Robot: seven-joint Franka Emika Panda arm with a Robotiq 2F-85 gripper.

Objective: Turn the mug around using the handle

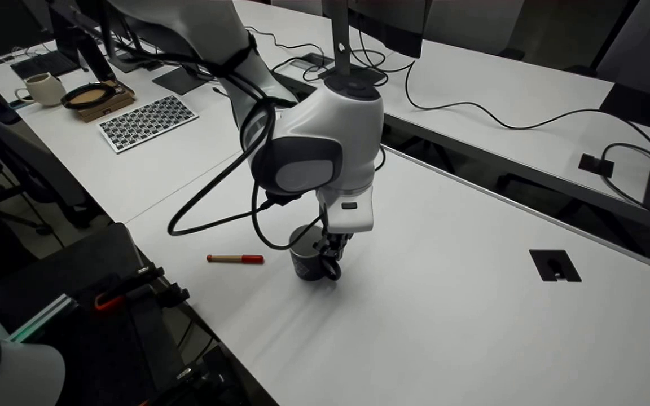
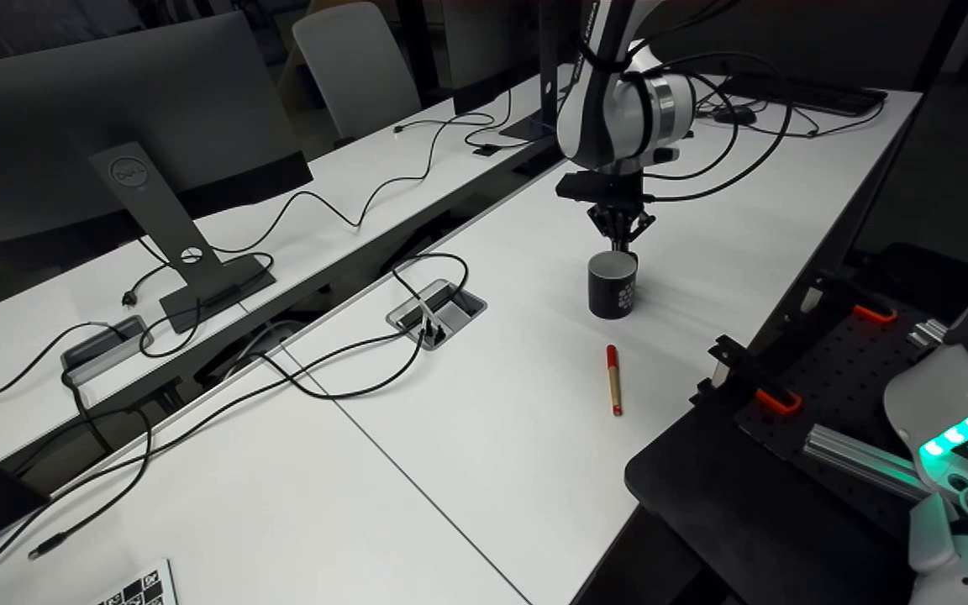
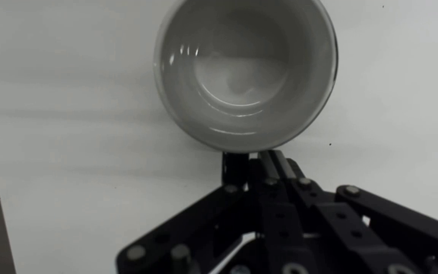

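Observation:
The dark mug (image 1: 304, 265) stands upright on the white table in both exterior views. From above, its grey inside (image 3: 242, 83) fills the upper middle of the wrist view. The handle (image 3: 235, 167) sticks out toward the bottom of that view; it is also visible as a dark loop (image 1: 332, 269) in an exterior view. My gripper (image 3: 277, 164) is shut, fingertips together and nothing between them. It is beside the handle, to its right in the wrist view, with its tips close to the mug's wall. Whether the finger touches the handle or wall is not clear.
A thin red and tan marker pen (image 2: 613, 382) lies on the table near the mug. A cable box (image 2: 437, 313) with black cables is set into the tabletop. A keyboard (image 1: 147, 122) and a pale cup (image 1: 45, 90) sit farther off. The table's edge (image 1: 206, 324) runs near the mug.

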